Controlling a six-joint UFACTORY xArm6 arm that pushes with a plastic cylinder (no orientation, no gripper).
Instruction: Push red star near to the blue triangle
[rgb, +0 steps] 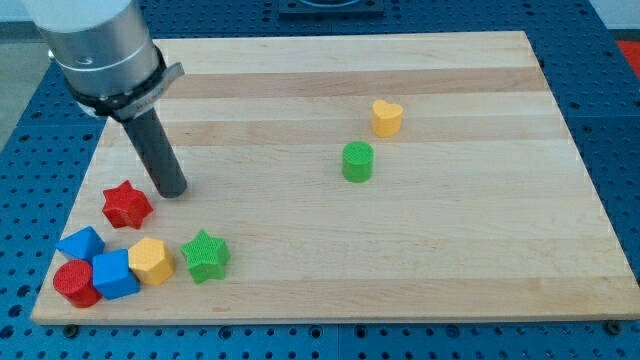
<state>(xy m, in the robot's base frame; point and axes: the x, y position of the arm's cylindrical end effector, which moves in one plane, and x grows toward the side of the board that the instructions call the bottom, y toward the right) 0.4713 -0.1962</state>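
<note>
In the single camera view you see a pale wooden board (330, 250) lying on a blue perforated bench (620, 120). No brand, label or writing can be read anywhere.

Count eight blocks. Two are red: a red star (127, 205) near the view's left edge, and a red rounded block (76, 283) at the bottom-left corner. Two are blue: a blue triangle-like wedge (80, 244) just below and left of the red star, close to it, and a blue cube (115, 275) touching the red rounded block. Two are yellow: a yellow hexagonal block (150, 260) beside the blue cube, and a yellow heart (387, 117) toward the view's upper right. Two are green: a green star (206, 256) right of the yellow hexagonal block, and a green cylinder (358, 161) just below and left of the yellow heart.

The arm has no jaws; it ends in a dark rod under a grey housing (100, 45), holding nothing. My tip (172, 190) rests on the board just up and right of the red star, a small gap between them.
</note>
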